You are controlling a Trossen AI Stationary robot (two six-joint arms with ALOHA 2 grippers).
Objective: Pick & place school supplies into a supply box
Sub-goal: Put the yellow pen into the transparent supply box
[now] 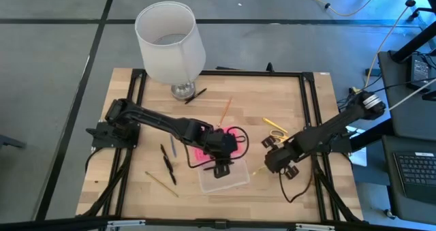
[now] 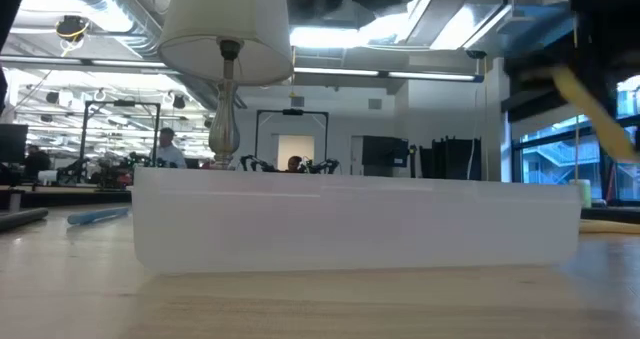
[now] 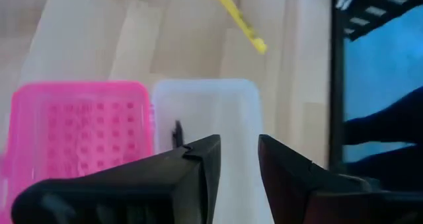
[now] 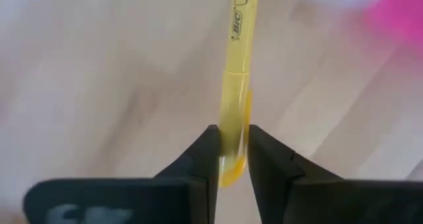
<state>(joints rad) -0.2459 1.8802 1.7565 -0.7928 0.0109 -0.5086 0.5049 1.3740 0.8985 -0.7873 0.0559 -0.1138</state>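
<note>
The supply box lies open near the table's near edge: clear base [image 1: 225, 178] [image 2: 350, 224] [image 3: 205, 112], pink dotted lid [image 1: 199, 153] [image 3: 79, 128] flat beside it. My left gripper [image 1: 221, 164] [image 3: 238, 161] hovers open over the base, touching nothing. My right gripper [image 1: 274, 161] [image 4: 231, 148] is right of the box, shut on a yellow pen [image 4: 234, 65] [image 2: 590, 104] [image 3: 234, 16]. Loose on the wood lie black pens [image 1: 167, 165], a yellow pencil [image 1: 161, 183], a grey-blue pen [image 1: 173, 147] [image 2: 98, 216], a tan pencil [image 1: 225, 109] and yellow-handled scissors [image 1: 276, 127]. My right gripper pinches the yellow pen near its one end [image 4: 232, 159] between the two fingers [image 4: 206, 151]. The pen's long part runs out ahead of the fingertips toward the box. In the low view it slants above the table, lifted clear.
A white-shaded lamp [image 1: 170, 43] [image 2: 225, 39] stands on its metal foot at the table's far side, with a black pen [image 1: 195, 95] beside it. A black frame [image 1: 310, 95] edges the table. Bare wood shows at the near right. People show in the room beyond.
</note>
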